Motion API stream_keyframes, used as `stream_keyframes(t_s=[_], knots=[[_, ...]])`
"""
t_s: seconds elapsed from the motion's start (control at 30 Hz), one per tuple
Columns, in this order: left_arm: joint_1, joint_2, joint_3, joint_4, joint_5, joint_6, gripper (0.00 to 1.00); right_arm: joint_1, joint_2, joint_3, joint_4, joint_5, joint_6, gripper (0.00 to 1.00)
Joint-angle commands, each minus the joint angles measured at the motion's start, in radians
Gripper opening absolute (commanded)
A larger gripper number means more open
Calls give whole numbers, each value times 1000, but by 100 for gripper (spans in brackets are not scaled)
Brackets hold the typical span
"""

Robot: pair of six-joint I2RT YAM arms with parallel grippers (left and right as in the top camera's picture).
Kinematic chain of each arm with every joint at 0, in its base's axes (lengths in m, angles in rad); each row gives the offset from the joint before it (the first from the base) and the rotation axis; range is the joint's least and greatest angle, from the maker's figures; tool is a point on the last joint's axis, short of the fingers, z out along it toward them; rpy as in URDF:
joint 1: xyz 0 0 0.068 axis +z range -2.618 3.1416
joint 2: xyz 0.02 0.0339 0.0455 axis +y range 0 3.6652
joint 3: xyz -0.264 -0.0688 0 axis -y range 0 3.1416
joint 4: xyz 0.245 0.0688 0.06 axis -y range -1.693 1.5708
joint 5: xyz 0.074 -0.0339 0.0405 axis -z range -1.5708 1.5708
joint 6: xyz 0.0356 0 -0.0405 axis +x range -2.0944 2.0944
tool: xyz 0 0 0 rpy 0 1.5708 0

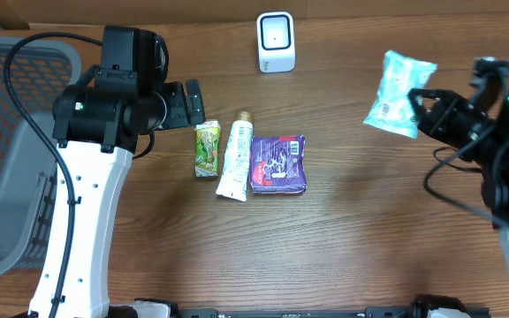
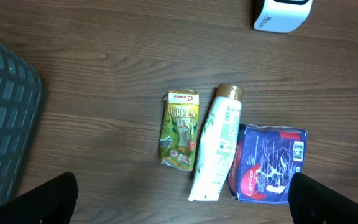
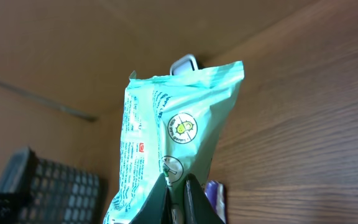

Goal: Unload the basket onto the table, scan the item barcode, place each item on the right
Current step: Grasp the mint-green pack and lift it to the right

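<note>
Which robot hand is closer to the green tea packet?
Left. The left gripper hangs open right beside the green tea packet; the right gripper is far across the table, gripping a mint-green pouch.

— Bright enough?
— Evenly lit from above, soft shadows on the table point(image 1: 369, 238).
— Sharp?
— Overhead, yes. Right wrist: mint packet point(image 3: 185, 124) sharp, basket point(image 3: 48, 186) at eight o'clock blurred, dim toward ten o'clock.
</note>
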Motion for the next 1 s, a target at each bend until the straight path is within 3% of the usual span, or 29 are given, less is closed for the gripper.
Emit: stream_keyframes(t_s=[0.0,0.2,0.6,0.97], knots=[[4,5,18,1,-13,-6,100,2,-64,-48,6,72,117,4],[4,5,18,1,-13,-7,100,2,-69,-127,17,87,182,4],[4,5,18,1,-13,-7,100,2,39,-337,45,315,506,4],[4,5,18,1,-13,-6,100,101,315,-398,228,315,535,7]])
